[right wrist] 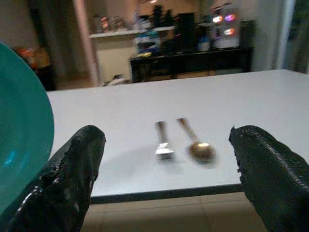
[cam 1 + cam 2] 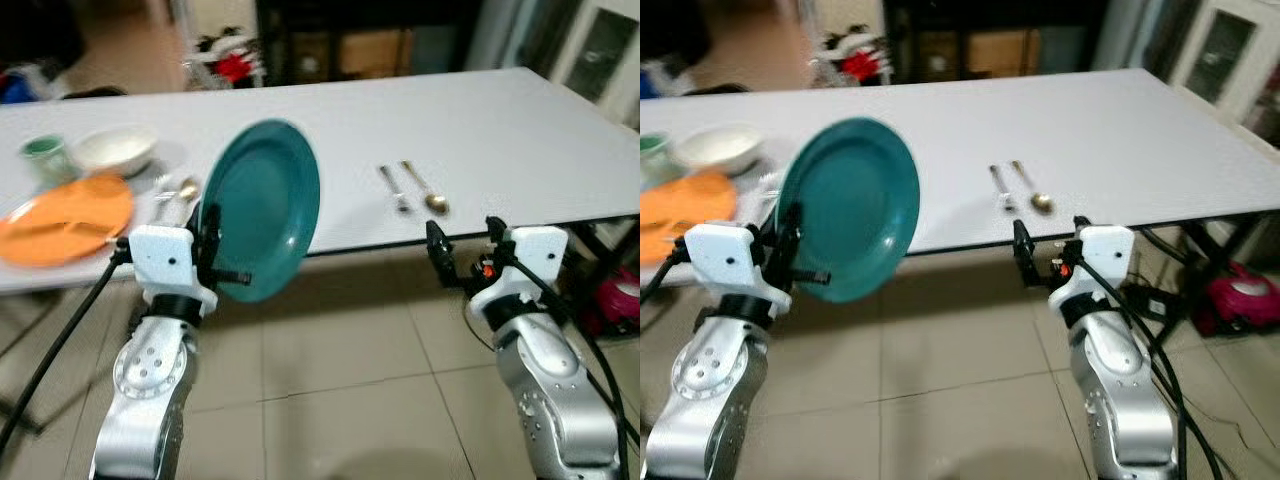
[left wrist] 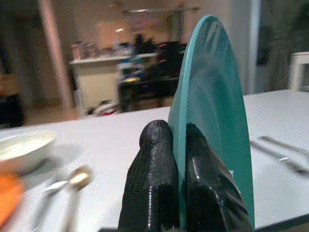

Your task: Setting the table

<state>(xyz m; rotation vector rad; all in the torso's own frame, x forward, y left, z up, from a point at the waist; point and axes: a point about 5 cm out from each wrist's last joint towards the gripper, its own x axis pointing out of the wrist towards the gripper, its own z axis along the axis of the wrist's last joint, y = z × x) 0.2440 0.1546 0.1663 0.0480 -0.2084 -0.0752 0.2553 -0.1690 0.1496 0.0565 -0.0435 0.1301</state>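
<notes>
Containers, left end of table (image 2: 520,130): one white bowl (image 2: 115,150), inside looks bare but blurred; one green cup (image 2: 43,157) just beside it, contents not discernible; one orange plate (image 2: 65,218) at the near edge, divided into compartments, nothing discernible in them.

Teal plate (image 2: 262,210): one, round, glossy, plain, held on edge and tilted, off the tabletop, in front of the near edge. Left gripper (image 3: 176,159) clamped on its lower rim, one finger on each face.

Right gripper (image 1: 166,169): jaws wide apart, nothing between them, level with the near edge, facing one fork (image 1: 161,140) and one gold spoon (image 1: 195,144). These lying side by side near the near edge, handles pointing to the far edge.

More cutlery (image 2: 172,195) between orange plate and teal plate; count unclear, blurred.
</notes>
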